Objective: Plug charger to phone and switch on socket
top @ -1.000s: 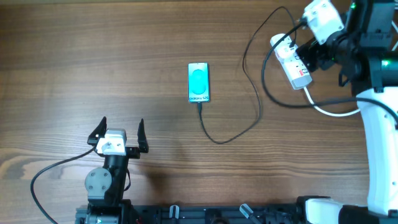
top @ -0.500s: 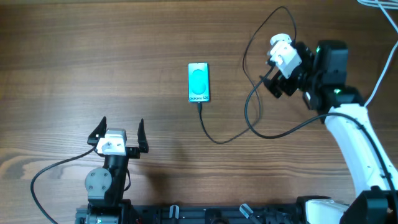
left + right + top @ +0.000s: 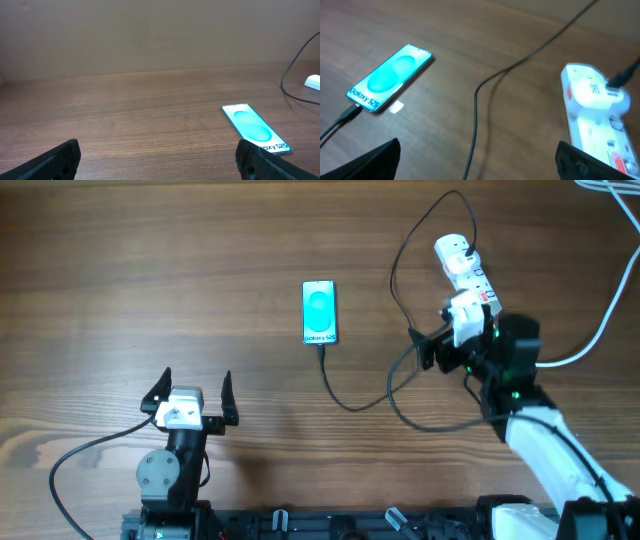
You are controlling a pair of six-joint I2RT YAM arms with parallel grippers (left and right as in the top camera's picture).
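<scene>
Teal phone [image 3: 320, 311], charger [image 3: 323, 356] at its edge, socket [image 3: 460, 262] far right, left fingers [image 3: 227, 392] and right fingers [image 3: 592, 162] wide

Overhead straight down on whole table [image 3: 150, 280], both wrist views low and oblique, sharing the phone [image 3: 255, 129]

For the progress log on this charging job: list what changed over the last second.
The right gripper pulled back from over the socket toward its base, jaws open and empty; its own cable's slack beside it shifted. The phone, still plugged in, the socket and the left gripper stayed put.
</scene>
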